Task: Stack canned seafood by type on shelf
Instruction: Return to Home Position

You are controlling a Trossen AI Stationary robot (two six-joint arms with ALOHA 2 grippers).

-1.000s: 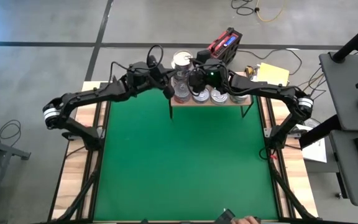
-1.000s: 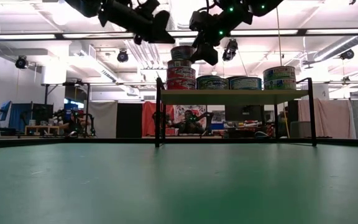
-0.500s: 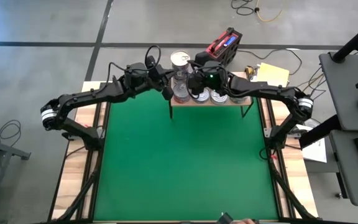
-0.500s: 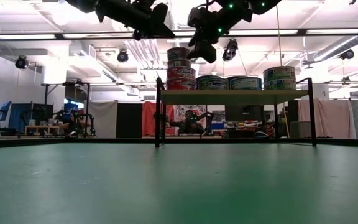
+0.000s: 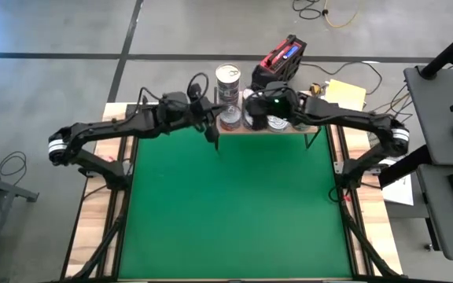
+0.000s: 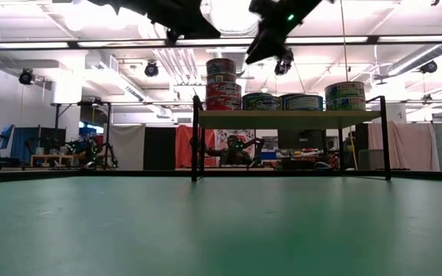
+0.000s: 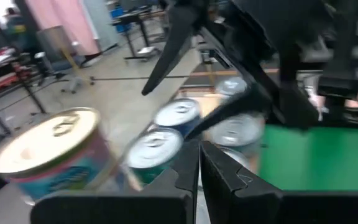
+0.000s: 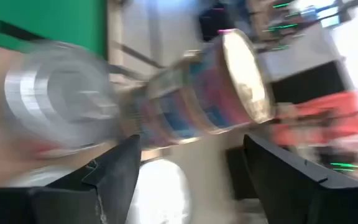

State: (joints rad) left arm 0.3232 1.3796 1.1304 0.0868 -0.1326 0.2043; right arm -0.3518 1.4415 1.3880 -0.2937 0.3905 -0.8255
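The cans (image 6: pixel 301 101) are noted stacked on the shelf (image 6: pixel 290 120), the tall stack (image 6: pixel 222 84) lying below and between the left pincer (image 7: pixel 199 163), closed empty, and the right pincer (image 8: pixel 191 149), spread empty

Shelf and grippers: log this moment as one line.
shelf: cans stacked, tallest at left end | left gripper: shut, empty | right gripper: open, empty, over cans

L gripper (image 7: pixel 199 149), fingers together, above cans (image 7: pixel 157 146)

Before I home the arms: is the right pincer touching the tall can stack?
Apart. Low view shows the right pincer up beside the stack, with background visible between them.
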